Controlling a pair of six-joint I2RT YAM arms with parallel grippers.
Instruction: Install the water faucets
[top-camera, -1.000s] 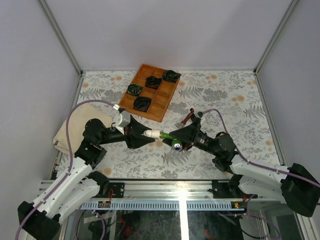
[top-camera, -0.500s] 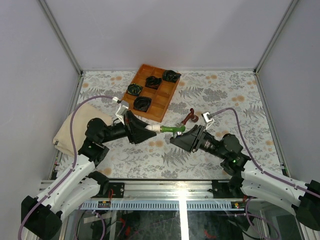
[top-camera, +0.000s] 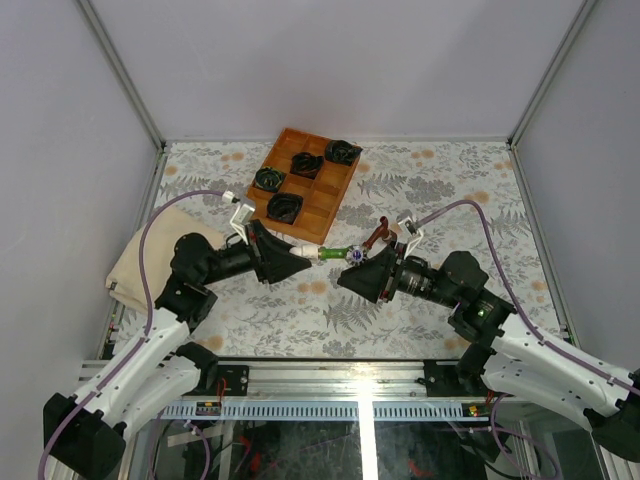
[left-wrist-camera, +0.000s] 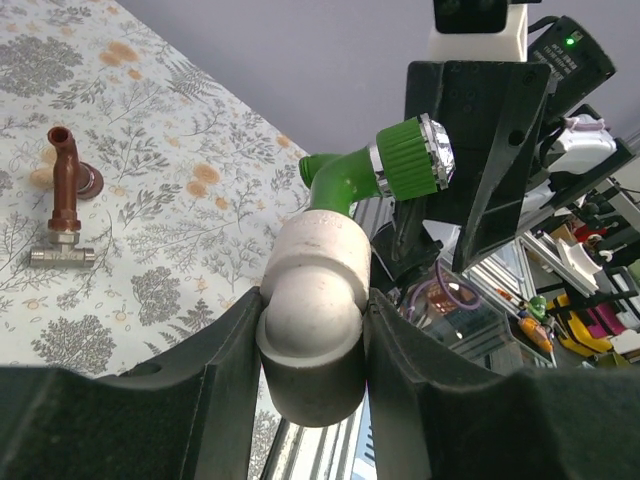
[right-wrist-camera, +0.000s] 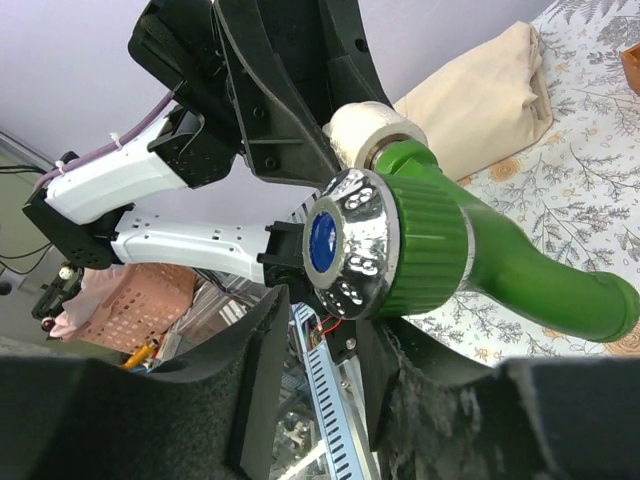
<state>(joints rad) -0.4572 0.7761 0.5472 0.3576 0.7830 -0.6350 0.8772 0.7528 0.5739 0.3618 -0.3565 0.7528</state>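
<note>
robot lab, aluminium-framed enclosure (top-camera: 120, 70)

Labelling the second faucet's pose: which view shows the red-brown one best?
Left wrist. The red-brown faucet lies there whole and unobstructed, large enough to make out its bend and its silvery end, which is nearest the camera. Top external shows it only small and coarse. Right wrist doesn't show it.

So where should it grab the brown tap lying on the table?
Probably the straight stem of the red-brown faucet, between its bent spout and its silvery end. It lies flat on the table, so come straight down from above and pinch across the stem. That part is narrow and even, while the round knob beside it would likely slip.
</note>
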